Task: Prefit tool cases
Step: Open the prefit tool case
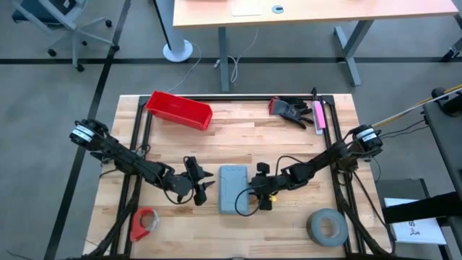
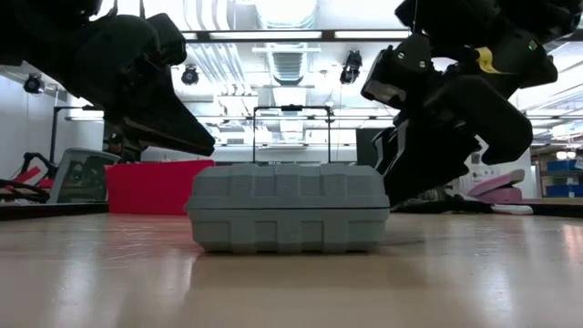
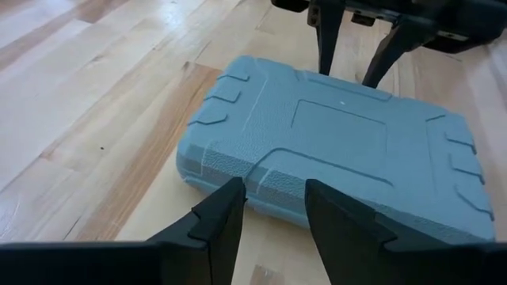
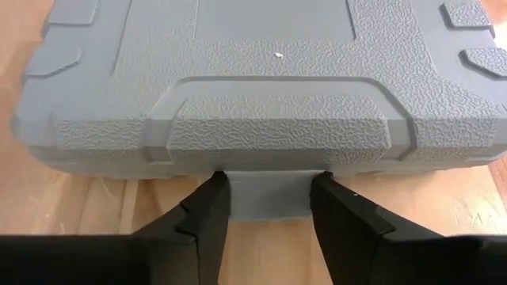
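Grey-blue, textured plastic tool case [image 1: 232, 188] lies shut mid-table, between the left gripper [image 1: 201, 186], fingers apart, and the right gripper [image 4: 268, 207], fingers apart astride its latch tab [image 4: 269, 196].

Closed grey-blue tool case [image 1: 232, 189] lies flat near the middle of the wooden desk [image 1: 238, 126]. Left hand [image 1: 200, 182] sits just beside its left edge; right hand [image 1: 258, 193] is at its right edge. Red bin [image 1: 179, 110] at the far left, black gloves [image 1: 290, 110] far right, grey tape roll [image 1: 326, 227] near right, red tape dispenser [image 1: 144, 222] near left.
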Robot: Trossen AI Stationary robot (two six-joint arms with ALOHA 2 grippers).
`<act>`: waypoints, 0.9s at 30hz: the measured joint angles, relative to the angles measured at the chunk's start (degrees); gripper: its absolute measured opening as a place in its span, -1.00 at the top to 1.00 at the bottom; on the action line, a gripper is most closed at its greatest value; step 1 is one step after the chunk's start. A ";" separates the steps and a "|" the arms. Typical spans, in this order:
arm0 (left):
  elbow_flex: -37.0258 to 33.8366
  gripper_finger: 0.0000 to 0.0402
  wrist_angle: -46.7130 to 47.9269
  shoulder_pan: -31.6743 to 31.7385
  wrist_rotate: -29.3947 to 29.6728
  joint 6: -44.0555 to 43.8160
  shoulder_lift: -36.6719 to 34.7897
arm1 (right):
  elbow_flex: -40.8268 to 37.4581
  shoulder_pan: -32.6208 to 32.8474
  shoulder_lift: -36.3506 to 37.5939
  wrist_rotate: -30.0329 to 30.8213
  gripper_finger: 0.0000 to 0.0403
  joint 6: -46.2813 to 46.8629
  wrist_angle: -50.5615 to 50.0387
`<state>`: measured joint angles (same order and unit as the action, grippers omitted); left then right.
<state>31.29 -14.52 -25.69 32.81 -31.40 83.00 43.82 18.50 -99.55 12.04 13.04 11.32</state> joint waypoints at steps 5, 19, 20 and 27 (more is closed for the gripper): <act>0.00 0.26 0.02 0.00 -0.65 -0.02 0.00 | 0.36 0.00 0.00 0.01 0.36 -0.17 -0.05; 0.00 0.28 0.02 -0.09 -2.25 -0.05 0.00 | 0.89 0.00 0.74 -2.39 -0.04 0.68 -0.74; 0.00 0.28 0.02 -0.09 -2.25 -0.06 0.00 | 0.89 0.00 0.65 -2.59 -0.08 0.75 -0.72; 0.00 0.26 0.02 -0.09 -2.25 -0.20 0.00 | 0.89 -0.17 0.44 -1.60 -0.24 0.44 -0.78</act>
<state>31.29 -14.50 -25.78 30.57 -31.59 83.00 44.71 18.33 -99.11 10.44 13.47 10.54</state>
